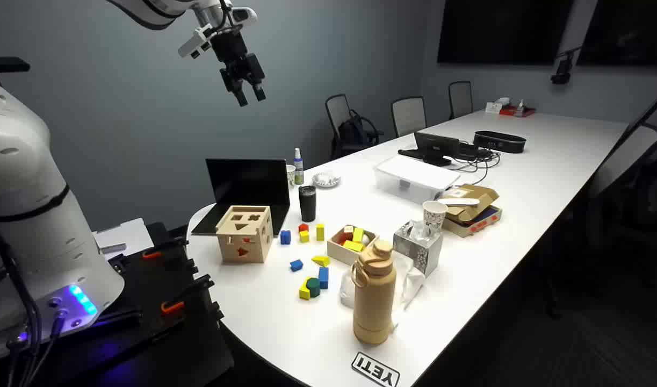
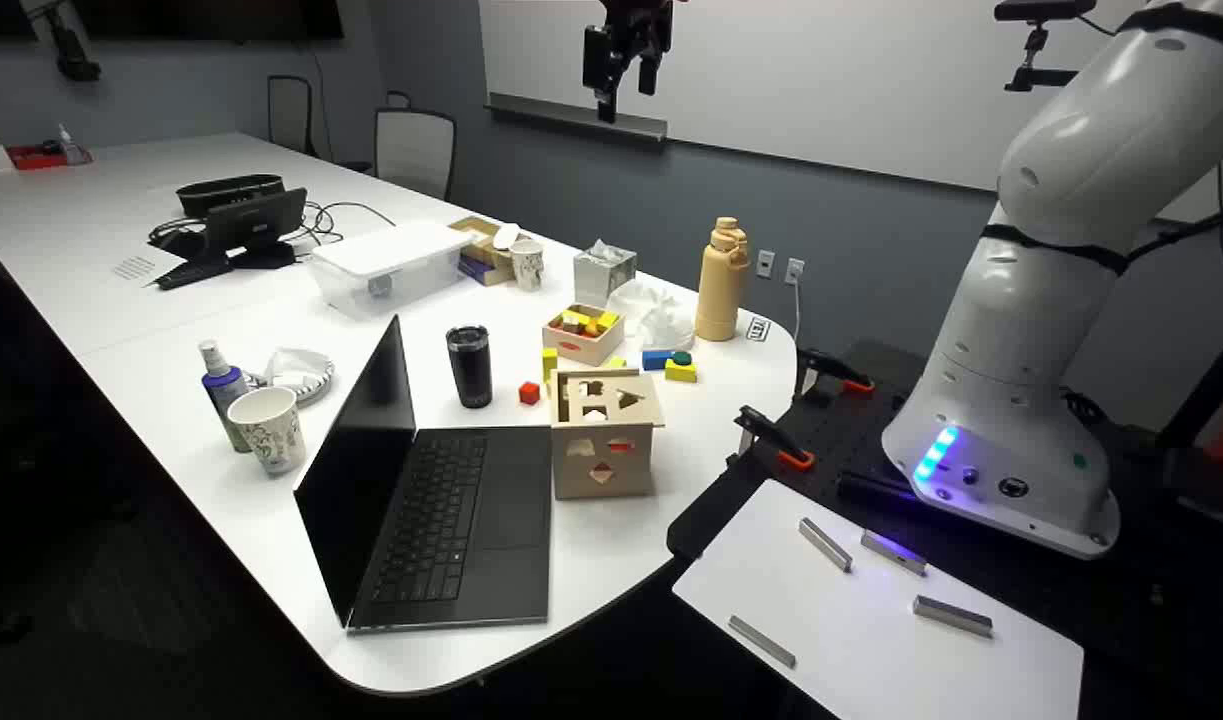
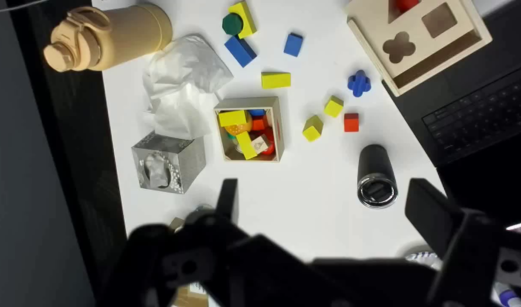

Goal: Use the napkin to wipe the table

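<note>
Gripper (image 1: 251,95) hangs high over the table (image 1: 274,312), fingers spread wide, well apart from everything on it. In wrist view the gap btwn fingertips frames bare white top; nr that, sm. wooden tray (image 3: 243,103) w/ blocks and a blk tumbler (image 3: 376,164), upright. Loose blocks (image 3: 313,129) (yel., red, blue) scattered from there toward the rounded end by the robot base (image 2: 1011,440).

In the way: shape-sorter box (image 2: 626,485), right by the laptop (image 2: 451,520), whose raised screen blocks one side; behind it a paper cup (image 2: 269,435), spray btl (image 2: 223,385) & plate (image 2: 318,385) w/ crumpled white paper (image 2: 296,366). Opp. side: tall tan btl (image 1: 374,295), crumpled white sheet (image 3: 188,81) (paper or plastic, can't tell) btwn it & tissue box (image 1: 417,252), then cardboard box (image 1: 482,195). Farther along, lidded clear bin (image 1: 398,188) & blk screen (image 1: 437,146).

Edges/room: YETI sticker (image 1: 375,369) nr the rim; clamps (image 2: 776,437) just beside the rounded end. Free strip btwn loose blocks & that end; another patch btwn tray, tumbler & bin. Past the blk screen, top runs long & mostly bare to the red tray (image 1: 508,112) at far end.
</note>
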Tool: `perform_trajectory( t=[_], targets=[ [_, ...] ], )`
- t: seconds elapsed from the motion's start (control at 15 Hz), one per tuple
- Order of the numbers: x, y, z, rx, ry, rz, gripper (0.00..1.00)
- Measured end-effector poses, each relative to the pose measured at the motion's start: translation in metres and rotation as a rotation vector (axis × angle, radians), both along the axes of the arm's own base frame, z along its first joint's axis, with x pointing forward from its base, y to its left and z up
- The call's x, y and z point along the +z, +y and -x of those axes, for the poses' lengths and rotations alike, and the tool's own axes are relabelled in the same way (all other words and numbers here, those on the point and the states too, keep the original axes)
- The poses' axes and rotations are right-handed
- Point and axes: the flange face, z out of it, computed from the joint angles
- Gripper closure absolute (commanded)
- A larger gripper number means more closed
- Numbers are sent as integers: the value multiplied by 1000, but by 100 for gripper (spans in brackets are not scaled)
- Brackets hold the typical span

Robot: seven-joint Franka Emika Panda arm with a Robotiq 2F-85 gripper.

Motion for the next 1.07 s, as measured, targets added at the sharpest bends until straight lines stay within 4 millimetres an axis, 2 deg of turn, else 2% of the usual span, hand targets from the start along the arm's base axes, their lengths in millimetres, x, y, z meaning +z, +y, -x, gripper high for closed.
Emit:
perform_trajectory(
  t=[0.2, 0.33, 0.47, 0.6, 0.8, 1.07],
  targets=[
    [0, -3, -1, -3, -1, -2, 0],
    [-9, -18, -12, -11, -18, -4, 0],
    [-30, -40, -30, -17, -30, -1, 0],
    [-63, -66, -50, -15, -36, 8, 0],
    [-128, -101, -71, 11, -8, 43, 0],
    [-206, -138, -78, 18, 37, 133, 0]
  ],
)
